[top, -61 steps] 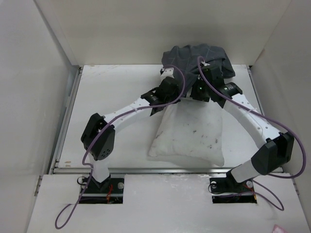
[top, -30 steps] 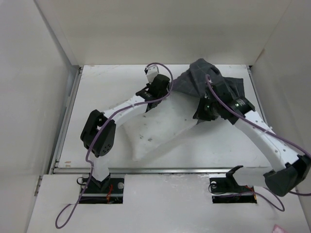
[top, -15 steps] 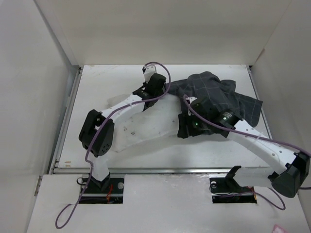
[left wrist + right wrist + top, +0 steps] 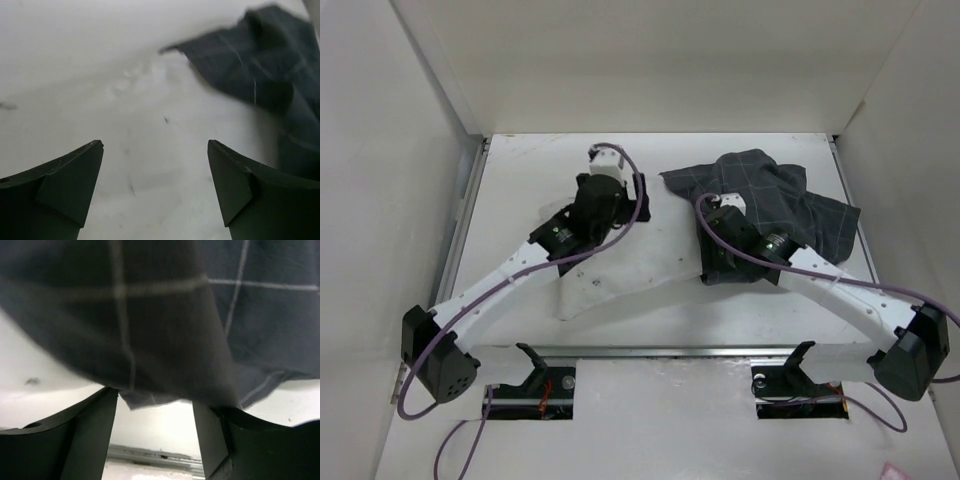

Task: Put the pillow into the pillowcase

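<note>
Two tools stand spread, gripping nothing: the left tool point(image 4: 155, 145) over the plump, speckled white pillow point(image 4: 620, 272) on the surface point(image 4: 520, 180), the right tool point(image 4: 155, 400) at the limp, grid-lined dark pillowcase point(image 4: 775, 195). That crumpled case drapes the pillow's far right end.

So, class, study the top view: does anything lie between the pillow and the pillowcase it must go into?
No separate object does. The pillow's right end reaches the pillowcase's near edge. Only the right claw, open, hangs at that edge, with the cloth draped just ahead of it.
</note>
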Action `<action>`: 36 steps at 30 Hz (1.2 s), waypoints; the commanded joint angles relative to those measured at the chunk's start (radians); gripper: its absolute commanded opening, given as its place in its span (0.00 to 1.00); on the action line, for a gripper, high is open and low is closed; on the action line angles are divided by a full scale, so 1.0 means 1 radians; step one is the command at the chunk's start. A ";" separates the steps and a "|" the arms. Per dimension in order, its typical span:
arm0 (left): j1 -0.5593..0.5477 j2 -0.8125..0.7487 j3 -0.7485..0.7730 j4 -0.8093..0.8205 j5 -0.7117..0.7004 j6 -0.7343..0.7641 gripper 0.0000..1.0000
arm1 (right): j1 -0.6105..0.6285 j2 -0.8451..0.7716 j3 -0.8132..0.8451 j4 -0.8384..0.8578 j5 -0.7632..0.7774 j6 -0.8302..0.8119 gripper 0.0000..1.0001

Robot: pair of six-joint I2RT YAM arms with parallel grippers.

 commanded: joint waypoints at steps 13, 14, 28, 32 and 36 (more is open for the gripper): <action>-0.247 0.203 -0.086 -0.109 -0.077 0.248 0.99 | -0.174 0.194 0.207 0.330 0.086 -0.098 0.46; -0.257 0.226 -0.066 -0.109 -0.066 0.248 0.99 | -0.198 0.203 0.221 0.343 0.042 -0.109 0.45; -0.206 0.483 0.150 0.040 -0.046 0.192 0.00 | -0.263 0.263 0.231 0.333 -0.134 -0.191 0.50; -0.146 0.452 0.163 0.083 -0.058 0.155 0.00 | -0.263 0.144 0.096 0.307 -0.085 -0.151 0.56; -0.102 0.440 0.163 0.109 -0.035 0.145 0.00 | -0.263 0.012 0.027 0.277 -0.013 -0.132 0.70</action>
